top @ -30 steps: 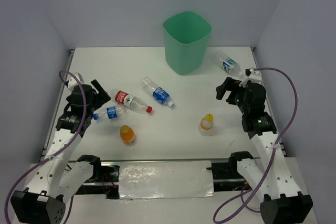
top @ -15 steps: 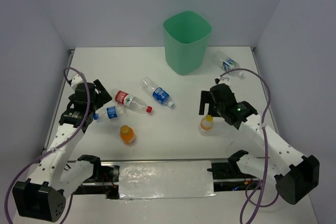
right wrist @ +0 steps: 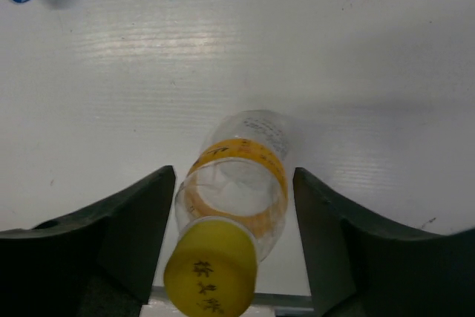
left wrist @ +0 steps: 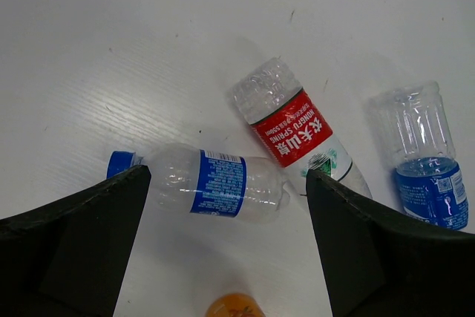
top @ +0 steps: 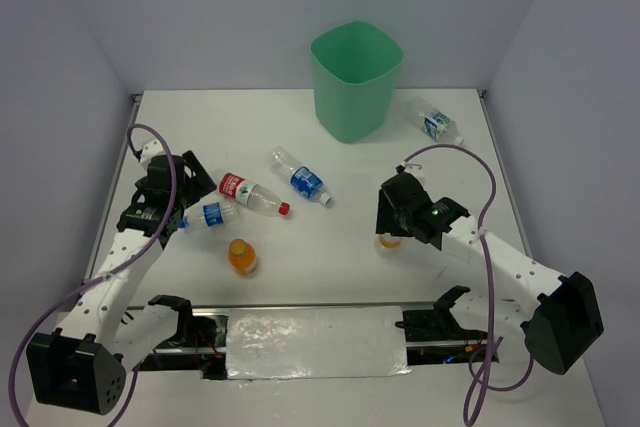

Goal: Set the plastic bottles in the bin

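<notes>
The left hand (left wrist: 226, 177) hangs wide open over a lying blue-label bottle (left wrist: 215, 183). The right hand (right wrist: 234, 174) straddles the yellow-capped bottle (right wrist: 237, 198); I cannot tell whether it grips.

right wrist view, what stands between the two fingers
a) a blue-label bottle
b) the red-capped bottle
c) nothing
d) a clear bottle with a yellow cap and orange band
d: the yellow-capped bottle stands between the dark fingers, one on each side of it, cap toward the camera.
</notes>
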`<move>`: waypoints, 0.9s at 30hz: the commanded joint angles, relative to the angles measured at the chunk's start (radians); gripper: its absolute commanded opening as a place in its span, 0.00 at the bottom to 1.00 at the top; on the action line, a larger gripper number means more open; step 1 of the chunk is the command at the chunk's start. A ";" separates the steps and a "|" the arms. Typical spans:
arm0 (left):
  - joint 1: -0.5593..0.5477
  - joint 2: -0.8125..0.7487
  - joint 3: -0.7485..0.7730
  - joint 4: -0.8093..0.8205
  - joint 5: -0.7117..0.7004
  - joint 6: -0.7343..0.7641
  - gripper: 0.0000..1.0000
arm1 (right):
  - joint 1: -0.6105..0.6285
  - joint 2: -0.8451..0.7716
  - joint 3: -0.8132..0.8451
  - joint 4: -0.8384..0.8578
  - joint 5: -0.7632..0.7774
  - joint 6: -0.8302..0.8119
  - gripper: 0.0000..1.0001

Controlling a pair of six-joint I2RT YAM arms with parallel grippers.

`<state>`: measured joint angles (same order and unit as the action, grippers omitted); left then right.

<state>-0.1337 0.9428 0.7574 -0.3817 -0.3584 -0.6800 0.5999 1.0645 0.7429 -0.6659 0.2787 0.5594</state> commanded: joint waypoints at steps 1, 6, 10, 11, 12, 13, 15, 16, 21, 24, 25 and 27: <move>-0.003 -0.025 0.000 0.024 -0.010 0.026 0.99 | 0.003 0.022 0.000 0.023 0.059 0.059 0.64; -0.001 -0.070 -0.027 0.049 0.001 0.030 0.99 | 0.005 0.006 0.013 -0.015 0.074 0.071 0.47; -0.003 -0.076 -0.026 0.044 -0.004 0.028 0.99 | 0.005 -0.026 0.070 -0.024 0.082 0.042 0.34; -0.003 -0.076 -0.027 0.044 -0.001 0.028 0.99 | 0.005 -0.031 0.094 -0.017 0.077 0.005 0.34; -0.003 -0.075 -0.030 0.047 0.004 0.030 0.99 | 0.005 -0.031 0.157 -0.008 0.070 -0.018 0.33; -0.001 -0.073 -0.030 0.050 0.007 0.028 0.99 | 0.005 -0.028 0.199 0.000 0.073 -0.038 0.33; -0.003 -0.061 -0.030 0.052 0.027 0.030 0.99 | 0.005 -0.006 0.324 0.044 0.092 -0.111 0.32; -0.003 -0.053 -0.030 0.053 0.029 0.031 0.99 | 0.003 0.023 0.370 0.075 0.121 -0.134 0.33; -0.001 -0.029 -0.018 0.040 0.012 0.023 0.99 | -0.089 0.188 0.696 0.196 0.182 -0.230 0.34; -0.003 -0.019 -0.020 0.043 0.013 0.014 0.99 | -0.170 0.349 0.907 0.274 0.106 -0.279 0.33; -0.003 -0.016 -0.024 0.046 0.016 0.014 0.99 | -0.178 0.439 0.965 0.291 0.106 -0.291 0.33; -0.001 -0.010 -0.024 0.047 -0.005 0.013 0.99 | -0.186 0.541 1.140 0.310 0.135 -0.335 0.33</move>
<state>-0.1337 0.9264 0.7300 -0.3721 -0.3435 -0.6785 0.4274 1.4769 1.7176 -0.4553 0.3981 0.3176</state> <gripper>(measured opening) 0.993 0.595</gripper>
